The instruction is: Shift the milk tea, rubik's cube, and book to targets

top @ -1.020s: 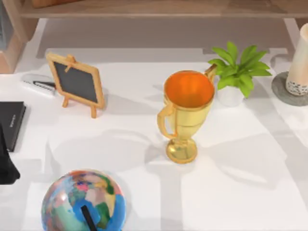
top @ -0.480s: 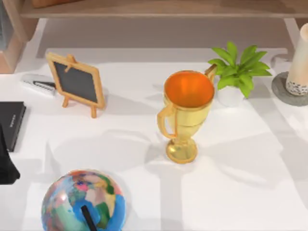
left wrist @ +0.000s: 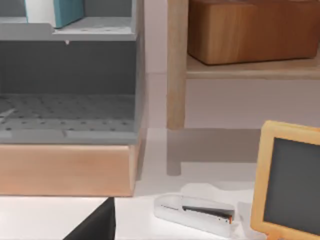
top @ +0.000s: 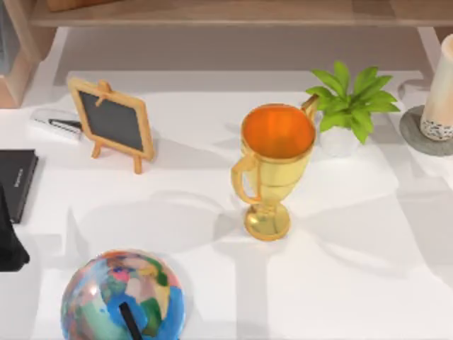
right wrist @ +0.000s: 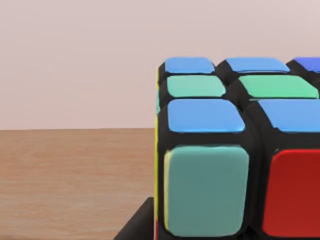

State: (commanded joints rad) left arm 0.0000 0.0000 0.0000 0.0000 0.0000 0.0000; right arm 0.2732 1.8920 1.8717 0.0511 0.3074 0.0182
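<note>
The milk tea (top: 442, 92), a tall cream cup with a speckled base, stands upright on the grey round disc target (top: 417, 134) at the table's far right edge. The rubik's cube (right wrist: 235, 150) sits very close in the right wrist view, lifted with wooden floor and wall behind it. My right gripper appears shut on it, and a dark finger (right wrist: 134, 227) shows beside its lower edge. The book (left wrist: 56, 10), teal with pale pages, stands on a grey shelf in the left wrist view. The black slab target (top: 15, 180) lies at the left edge. Part of my left arm (top: 8, 244) is just in front of the slab.
A gold trophy (top: 272, 170) stands mid-table, with a potted plant (top: 350, 106) behind it to the right. A small chalkboard easel (top: 113, 124) and a white stapler (top: 56, 124) are at the back left. A multicoloured globe (top: 122, 294) is at the front left. A wooden box (left wrist: 252, 30) rests on the shelf.
Shadows on the right half of the table have shifted slightly. The objects on the table and the left arm have stayed in place.
</note>
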